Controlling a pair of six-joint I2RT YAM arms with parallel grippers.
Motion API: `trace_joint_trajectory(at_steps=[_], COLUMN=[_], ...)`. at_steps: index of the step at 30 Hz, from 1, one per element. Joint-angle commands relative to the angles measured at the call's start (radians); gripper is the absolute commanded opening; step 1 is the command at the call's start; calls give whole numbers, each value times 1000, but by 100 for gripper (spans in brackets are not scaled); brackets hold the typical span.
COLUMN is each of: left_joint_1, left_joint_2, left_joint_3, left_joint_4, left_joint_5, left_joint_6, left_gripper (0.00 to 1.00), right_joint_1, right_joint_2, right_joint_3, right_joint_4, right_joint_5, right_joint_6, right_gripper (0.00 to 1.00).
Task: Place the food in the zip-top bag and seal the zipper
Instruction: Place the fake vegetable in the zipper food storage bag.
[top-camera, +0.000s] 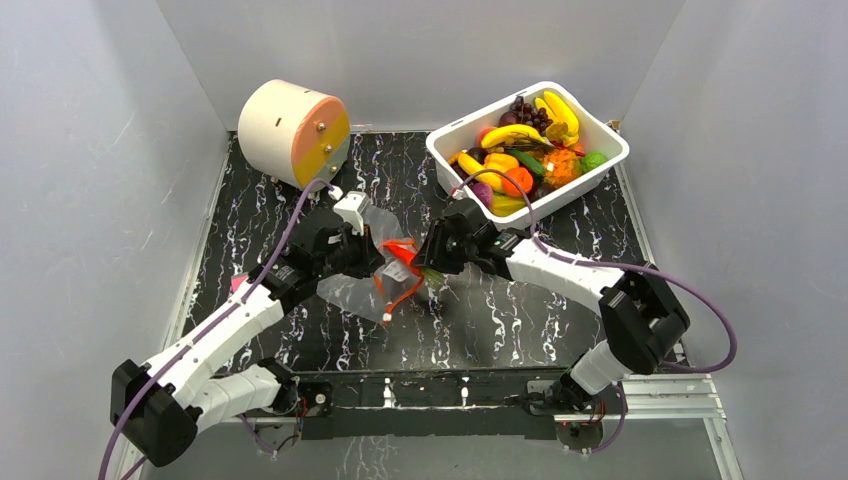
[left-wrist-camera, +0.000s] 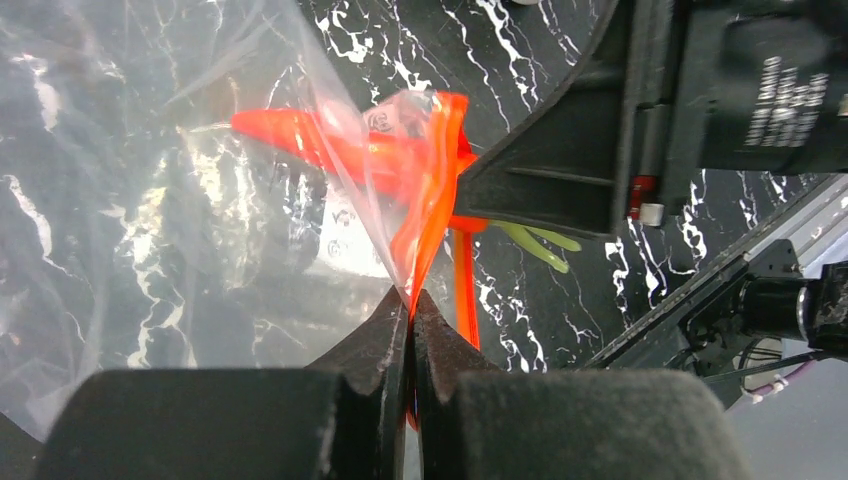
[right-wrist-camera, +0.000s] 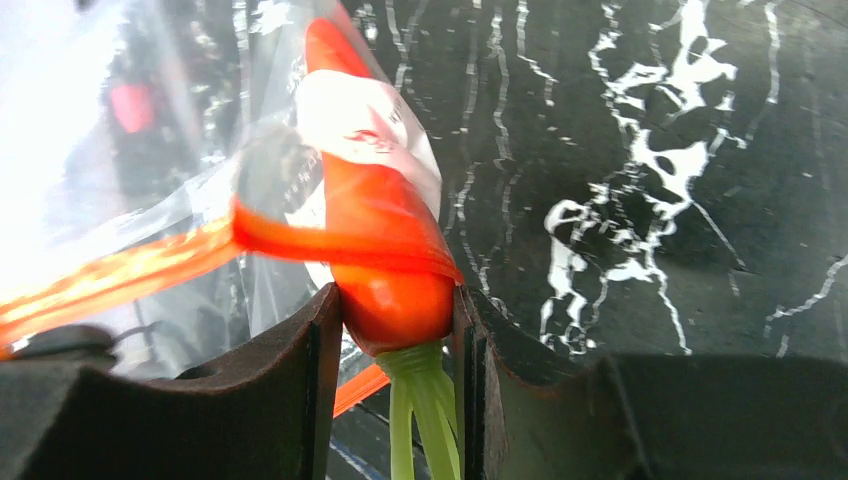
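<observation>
Left jaws shut tight on the zipper (left-wrist-camera: 437, 180), pinching the orange-red strip at the rim of the zip-top bag (top-camera: 345, 292). Right jaws narrow, clamped on the thick end of the orange carrot (right-wrist-camera: 385, 250), its green stalk hanging between them. The zipper strip crosses over the carrot, and I see its tip through the clear plastic. The bag hangs crumpled over the black marbled surface (top-camera: 520, 310), between the 2 arms. The rest of the food (top-camera: 515, 165), bananas, grapes and green pieces, sits in the white tub (top-camera: 565, 190) at back right. A cream drum (top-camera: 285, 128) with a peach face is at back left.
</observation>
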Motion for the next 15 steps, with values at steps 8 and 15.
trace_joint_trajectory(at_steps=[8,15], left_joint_1=[-4,-4], left_joint_2=[-20,-15], left_joint_3=[13,9], left_joint_4=[12,33], left_joint_5=[2,23], left_joint_6=[-23,-37], left_gripper=[0,0], right_joint_1=[53,80], right_joint_2=[-25,-21], right_joint_3=[81,54], right_joint_4=[52,187], right_joint_5=[26,-55], right_joint_6=[-15,102], right_gripper=[1,1])
